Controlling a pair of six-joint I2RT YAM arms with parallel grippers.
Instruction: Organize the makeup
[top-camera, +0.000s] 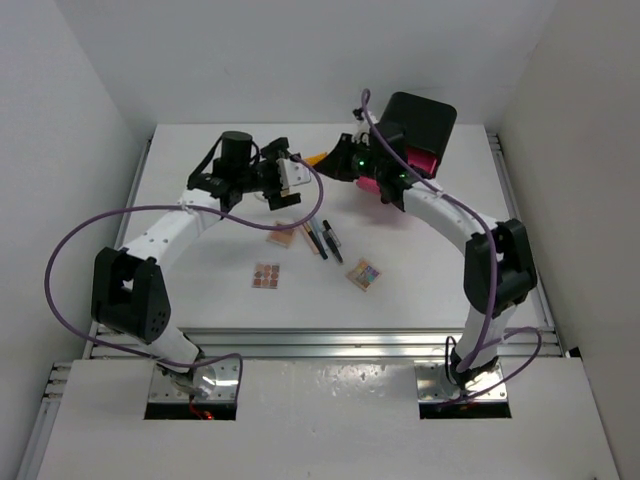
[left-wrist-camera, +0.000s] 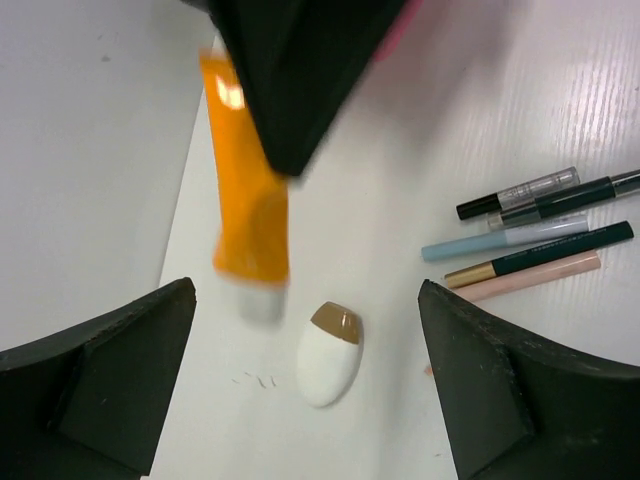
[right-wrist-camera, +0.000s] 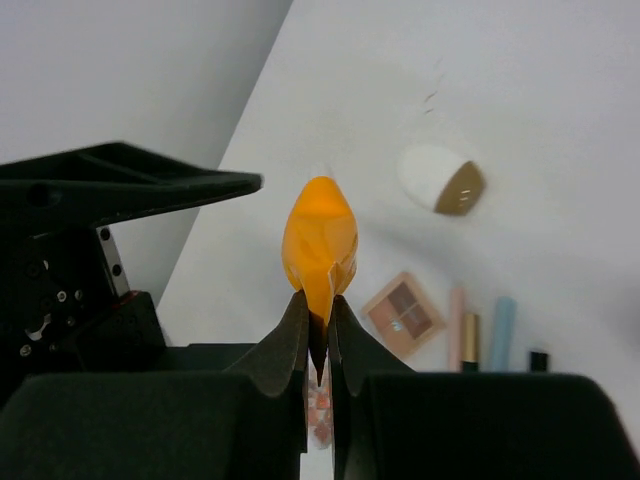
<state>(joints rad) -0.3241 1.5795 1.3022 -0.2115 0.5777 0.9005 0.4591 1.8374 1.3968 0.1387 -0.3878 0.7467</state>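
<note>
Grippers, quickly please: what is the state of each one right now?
Left gripper: open, holding nothing.
Right gripper: closed, holding the orange tube by its flat end.

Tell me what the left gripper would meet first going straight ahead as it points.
Probably the orange tube, held by the right gripper just ahead of the left gripper's open fingers; the white oval compact lies farther off, on the table.
</note>
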